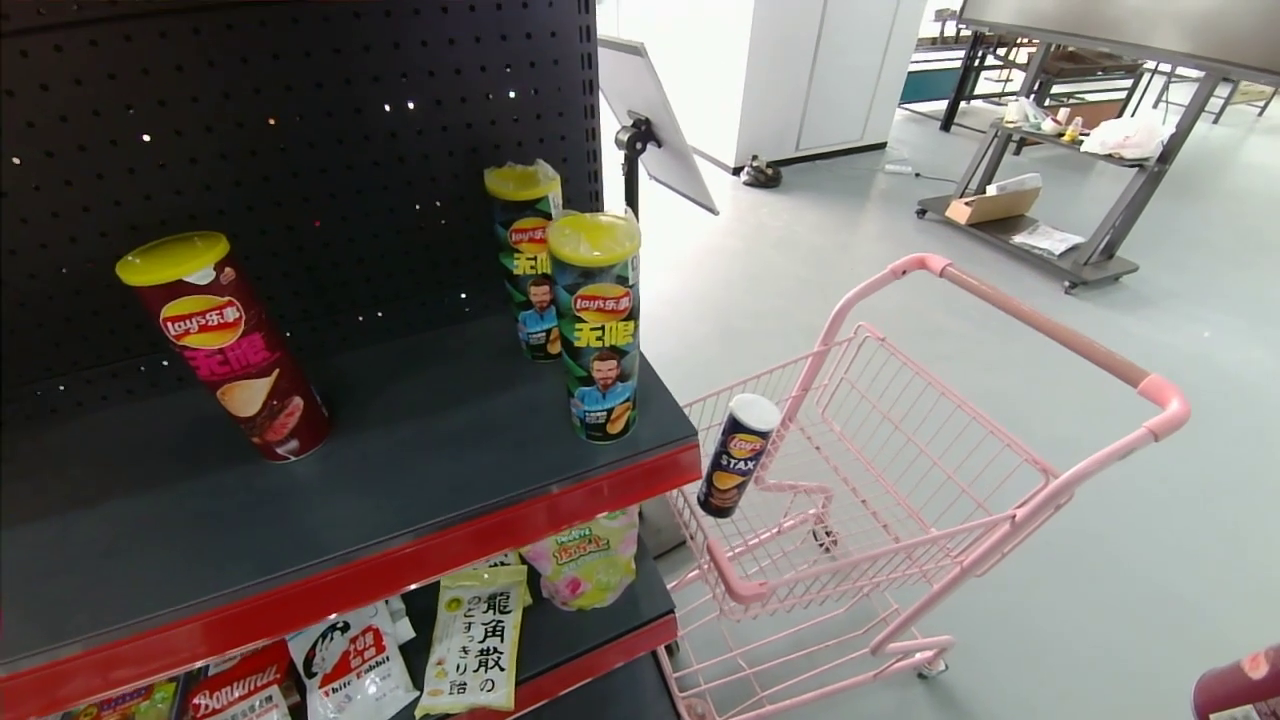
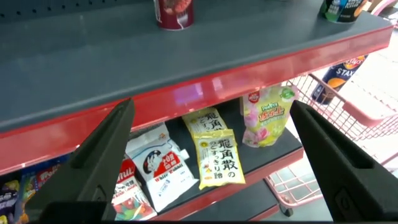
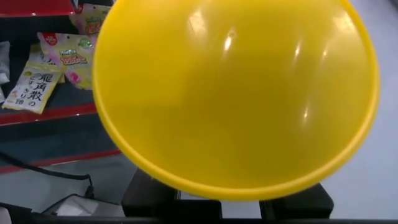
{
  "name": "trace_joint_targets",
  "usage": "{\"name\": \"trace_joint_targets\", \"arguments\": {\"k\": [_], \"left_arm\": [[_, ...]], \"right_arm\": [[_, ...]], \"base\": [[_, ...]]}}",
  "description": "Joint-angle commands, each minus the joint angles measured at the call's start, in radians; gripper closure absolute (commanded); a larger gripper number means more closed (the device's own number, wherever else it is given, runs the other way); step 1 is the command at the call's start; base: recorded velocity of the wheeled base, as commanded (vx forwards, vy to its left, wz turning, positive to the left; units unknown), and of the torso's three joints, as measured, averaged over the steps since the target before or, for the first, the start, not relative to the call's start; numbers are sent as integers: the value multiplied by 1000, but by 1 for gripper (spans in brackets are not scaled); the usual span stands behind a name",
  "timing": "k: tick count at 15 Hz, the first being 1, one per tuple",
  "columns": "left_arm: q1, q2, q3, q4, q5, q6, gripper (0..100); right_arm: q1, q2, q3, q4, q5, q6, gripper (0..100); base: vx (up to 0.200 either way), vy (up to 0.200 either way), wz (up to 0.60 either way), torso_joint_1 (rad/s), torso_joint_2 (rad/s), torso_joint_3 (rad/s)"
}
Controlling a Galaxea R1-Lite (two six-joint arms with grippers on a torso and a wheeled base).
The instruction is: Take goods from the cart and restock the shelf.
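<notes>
Holding a can [image 3: 236, 93] pinched in my right gripper [image 3: 222, 205], lower right, left gripper [image 2: 211, 112] spread; next, probably, raising it onto the shelf [image 1: 420, 450], centre left.

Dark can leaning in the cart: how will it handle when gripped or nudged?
The can is round and smooth, so likely to roll or slide along the cart wires if nudged. Tilted, so probably topples easily. Looks stiff; likely light for its size.
</notes>
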Motion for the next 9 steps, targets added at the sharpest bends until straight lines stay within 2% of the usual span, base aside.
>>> {"name": "trace_joint_targets", "arguments": {"k": [1,7,9], "left_arm": [[0,1,0,0,0,-1,0],[0,1,0,0,0,0,0],[0,1,0,0,0,0,0]], "right_arm": [[1,33,-5,0,-1,-1,100],[3,76,-42,-1,5,-7,100],[26,79,-51,-1,68,-22,100]], "base": [[0,0,0,159,-373,-227],[0,0,0,159,-360,-212],[0,0,0,163,-378,-210]]}}
